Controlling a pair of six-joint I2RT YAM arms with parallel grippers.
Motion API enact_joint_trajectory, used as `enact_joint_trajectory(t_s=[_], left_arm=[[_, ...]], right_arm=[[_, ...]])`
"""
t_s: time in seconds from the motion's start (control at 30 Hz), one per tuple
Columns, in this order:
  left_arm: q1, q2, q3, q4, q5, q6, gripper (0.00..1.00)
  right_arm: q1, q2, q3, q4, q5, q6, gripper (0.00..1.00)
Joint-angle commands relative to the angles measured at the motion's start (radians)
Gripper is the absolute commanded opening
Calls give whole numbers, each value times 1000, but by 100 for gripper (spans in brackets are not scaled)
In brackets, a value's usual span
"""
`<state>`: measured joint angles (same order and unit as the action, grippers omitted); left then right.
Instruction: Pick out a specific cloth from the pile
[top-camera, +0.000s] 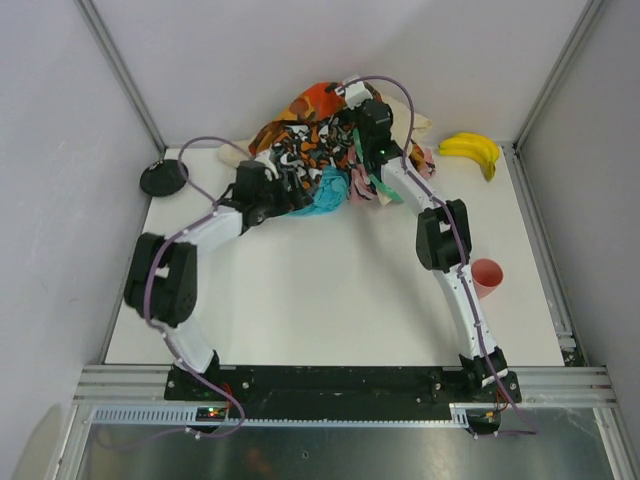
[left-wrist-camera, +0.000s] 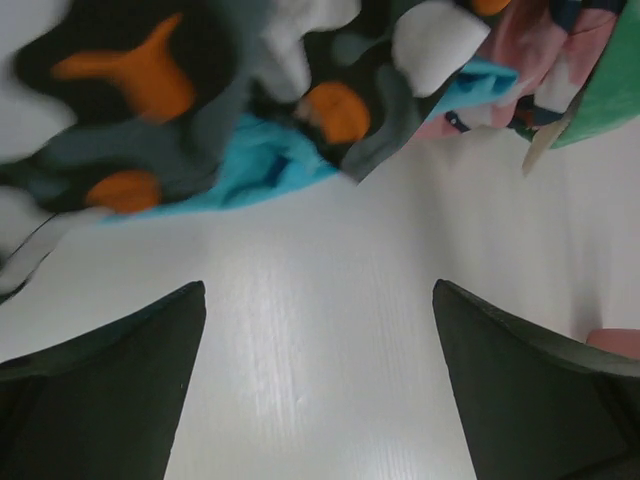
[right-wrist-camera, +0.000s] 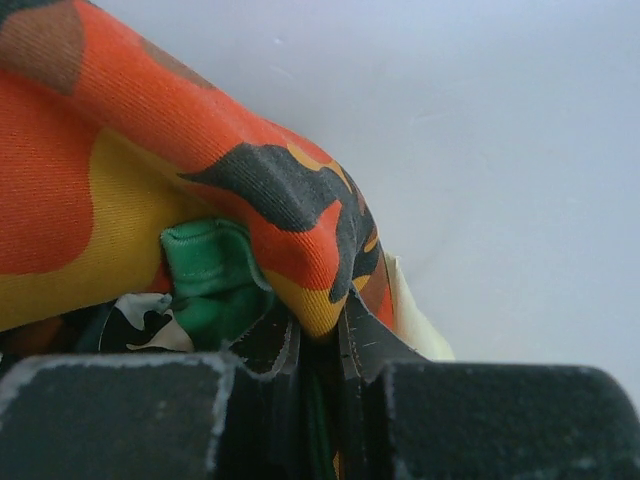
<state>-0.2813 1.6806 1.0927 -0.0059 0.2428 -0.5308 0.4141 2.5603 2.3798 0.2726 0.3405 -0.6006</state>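
The pile (top-camera: 310, 135) of mixed cloths lies at the back middle of the table. The turquoise cloth (top-camera: 328, 194) pokes out at the pile's near edge, under the orange-black-white patterned cloth; it also shows in the left wrist view (left-wrist-camera: 255, 165). My left gripper (left-wrist-camera: 318, 300) is open and empty, low over the bare table just short of the turquoise cloth. My right gripper (right-wrist-camera: 322, 330) is over the pile's back right, shut on a fold of the orange camouflage cloth (right-wrist-camera: 150, 150), with green fabric (right-wrist-camera: 210, 275) bunched beside its fingers.
A banana (top-camera: 474, 150) lies at the back right. A pink cup (top-camera: 487, 277) stands by the right arm. A black round disc (top-camera: 162, 178) sits at the back left. White walls close in the back and sides.
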Motion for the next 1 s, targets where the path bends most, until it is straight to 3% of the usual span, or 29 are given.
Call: enact_joint_trajectory(t_s=[0.0, 0.23, 0.4, 0.6, 0.83, 0.97], left_arm=[[-69, 162, 181, 45, 25, 21, 100], [-117, 444, 481, -17, -57, -81, 100], [-145, 547, 568, -21, -171, -239, 100], [-157, 613, 603, -19, -252, -539, 100], [-225, 546, 509, 44, -379, -589, 100], [-220, 592, 540, 62, -357, -685, 100]], right_arm=[[-29, 36, 48, -97, -68, 99, 0], [-50, 54, 53, -201, -174, 235, 0], [-51, 55, 49, -209, -184, 241, 0], [-51, 48, 32, -216, -195, 263, 0], [-51, 35, 11, -216, -194, 256, 0], [-51, 16, -18, -202, -199, 264, 0]])
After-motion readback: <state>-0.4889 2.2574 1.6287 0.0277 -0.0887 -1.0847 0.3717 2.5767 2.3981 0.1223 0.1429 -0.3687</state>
